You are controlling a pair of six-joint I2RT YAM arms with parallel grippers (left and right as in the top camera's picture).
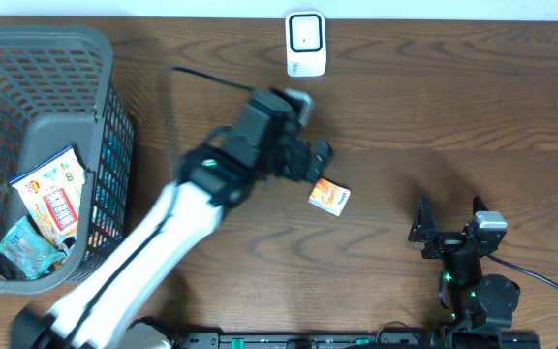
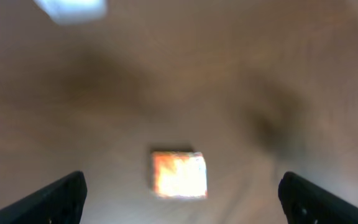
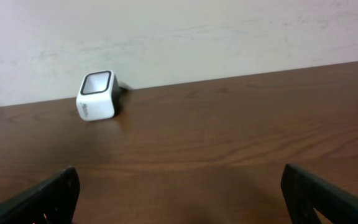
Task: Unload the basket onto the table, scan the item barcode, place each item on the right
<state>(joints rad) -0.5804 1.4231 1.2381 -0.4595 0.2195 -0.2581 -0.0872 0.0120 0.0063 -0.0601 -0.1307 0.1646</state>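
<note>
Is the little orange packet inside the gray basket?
No, the orange packet lies on the bare wooden table, well away from the gray basket.

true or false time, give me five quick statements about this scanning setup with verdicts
1. The orange packet lies on the table. True.
2. The left gripper is shut on the orange packet. False: its fingers stand wide apart above the packet, which lies free on the wood.
3. The white scanner stands near the far edge of the table. True.
4. The basket is empty. False: it holds snack packets.
5. The right gripper holds the white scanner. False: it is open with nothing between its fingers, and the scanner stands well away from it.
</note>
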